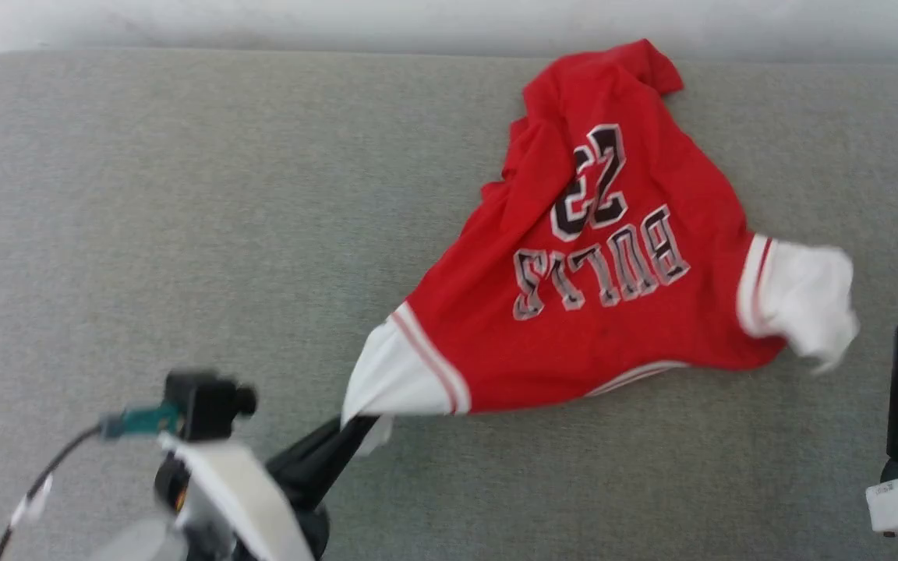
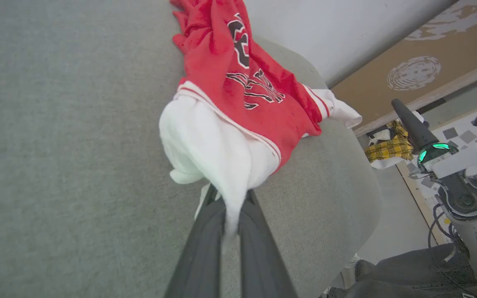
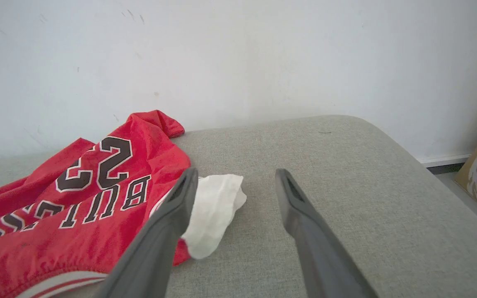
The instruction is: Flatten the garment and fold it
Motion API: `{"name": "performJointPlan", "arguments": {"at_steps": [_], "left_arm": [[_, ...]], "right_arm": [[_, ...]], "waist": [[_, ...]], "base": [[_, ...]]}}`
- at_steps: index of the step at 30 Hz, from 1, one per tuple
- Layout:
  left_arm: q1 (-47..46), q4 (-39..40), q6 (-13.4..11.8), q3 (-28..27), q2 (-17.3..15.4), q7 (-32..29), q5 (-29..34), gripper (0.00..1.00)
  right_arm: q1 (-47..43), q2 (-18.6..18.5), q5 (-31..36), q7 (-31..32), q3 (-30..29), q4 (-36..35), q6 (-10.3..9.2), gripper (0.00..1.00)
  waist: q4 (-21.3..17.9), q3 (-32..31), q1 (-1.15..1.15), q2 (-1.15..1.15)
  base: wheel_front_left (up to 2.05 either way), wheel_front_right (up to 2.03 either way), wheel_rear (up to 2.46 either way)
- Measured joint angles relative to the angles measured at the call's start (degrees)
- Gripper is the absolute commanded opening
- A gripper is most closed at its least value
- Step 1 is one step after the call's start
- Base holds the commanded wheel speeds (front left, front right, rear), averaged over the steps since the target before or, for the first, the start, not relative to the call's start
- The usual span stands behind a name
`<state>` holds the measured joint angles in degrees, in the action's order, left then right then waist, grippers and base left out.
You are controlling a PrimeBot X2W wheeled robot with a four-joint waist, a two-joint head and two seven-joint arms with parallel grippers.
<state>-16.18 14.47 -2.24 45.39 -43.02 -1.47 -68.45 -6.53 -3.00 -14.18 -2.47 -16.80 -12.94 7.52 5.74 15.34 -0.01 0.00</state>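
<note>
A broad grey padded surface [image 1: 184,195] takes up most of the space in front of the robot, backed by a plain white wall [image 3: 238,54]. The garment [image 1: 613,257] lies on the right half of that surface, crumpled rather than flat. Its black, white-edged number and letters face up and read upside down from the robot's side, and one red corner reaches toward the wall. Past the right end of the pad a brown board [image 2: 408,78] with a pale swirl stands by the wall. The left gripper [image 1: 359,425] is clenched on the tip of the white sleeve [image 1: 398,378] nearest it, the cloth pinched between its two dark fingers and drawn out to a point. The right gripper [image 3: 236,173] is released, fingers spread, holding nothing, just beside the other white sleeve [image 1: 804,300], which lies rumpled at the shirt's right edge. A small yellow checked cloth [image 2: 389,147] sits on the floor beyond the pad
</note>
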Motion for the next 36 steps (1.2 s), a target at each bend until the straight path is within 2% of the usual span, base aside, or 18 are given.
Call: {"name": "performJointPlan", "arguments": {"at_steps": [3, 5, 7, 11, 13, 17, 20, 24, 27, 31, 36], "left_arm": [[6.7, -2.6, -4.0, -1.9, -0.4, 4.8, -2.3, 0.0], [8.5, -6.6, -5.7, -2.6, -0.2, 6.5, -2.9, 1.0], [9.1, -10.5, -6.6, -2.0, 0.2, 6.8, -2.5, 1.0], [9.1, -13.2, -6.5, -1.8, 2.2, 7.9, -2.2, 1.0], [9.0, -12.4, -5.8, -2.6, 2.5, 8.9, -2.6, 1.0], [7.8, -7.8, -5.8, -4.1, 0.2, 10.1, -0.7, 1.0], [3.6, -3.8, -6.4, -5.0, -1.5, 9.7, 2.5, 1.0], [-5.5, -2.9, -7.4, -3.3, -1.2, 5.8, 9.1, 1.0], [-12.2, -6.6, -7.2, 0.5, 1.1, 1.7, 14.5, 1.0], [-18.6, -14.2, -5.3, 5.5, 4.9, -3.6, 19.6, 1.0], [-22.6, -22.7, -2.7, 9.7, 8.5, -8.8, 21.6, 1.0]], "right_arm": [[-0.1, 0.0, 0.0, 0.0, 0.0, 0.5, 0.0, 1.0], [-0.1, 0.0, 0.0, 0.4, 0.1, 0.7, 0.0, 1.0], [0.0, 0.0, 0.1, 0.8, 0.7, 0.7, 0.0, 1.0], [0.0, 0.0, 0.1, 1.4, 0.8, 0.7, 0.0, 1.0], [0.0, 0.0, 0.2, 1.4, 0.8, 0.7, 0.0, 1.0], [-0.4, 0.0, 0.2, 1.9, 0.9, 0.7, 0.0, 1.0], [-0.7, 0.0, 0.2, 2.0, 1.0, 0.5, 0.0, 1.0], [-0.5, 0.0, 0.4, 2.3, 1.5, -0.7, 0.0, 1.0], [0.2, 0.0, 0.6, 2.4, 1.9, -2.2, 0.0, 1.0], [1.5, 0.0, 0.6, 2.4, 2.1, -4.1, 0.0, 1.0], [1.6, 0.0, 0.6, 2.4, 1.6, -4.9, 0.0, 1.0]], "waist": [[1.4, -0.7, 0.0, 0.0], [2.2, -1.1, 0.0, 0.0], [2.9, -1.6, 0.01, 0.0], [3.5, -2.6, 0.01, 0.0], [3.7, -3.2, 0.01, 0.0], [3.7, -4.1, 0.01, 0.0], [3.3, -4.0, 0.01, 0.0], [2.9, -2.7, 0.02, 0.0], [2.2, -1.4, 0.02, 0.0], [0.6, 0.4, 0.02, 0.0], [-1.7, 2.7, 0.02, 0.0]], "base": [[0.0, 0.0, 0.0], [0.0, 0.0, 0.0], [0.0, 0.0, 0.0], [0.0, 0.0, 0.0], [0.0, 0.0, 0.0], [0.0, 0.0, 0.0], [0.0, 0.0, 0.0], [0.0, 0.0, 0.0], [0.0, 0.0, 0.0], [0.0, 0.0, 0.0], [0.0, 0.0, 0.0]]}}
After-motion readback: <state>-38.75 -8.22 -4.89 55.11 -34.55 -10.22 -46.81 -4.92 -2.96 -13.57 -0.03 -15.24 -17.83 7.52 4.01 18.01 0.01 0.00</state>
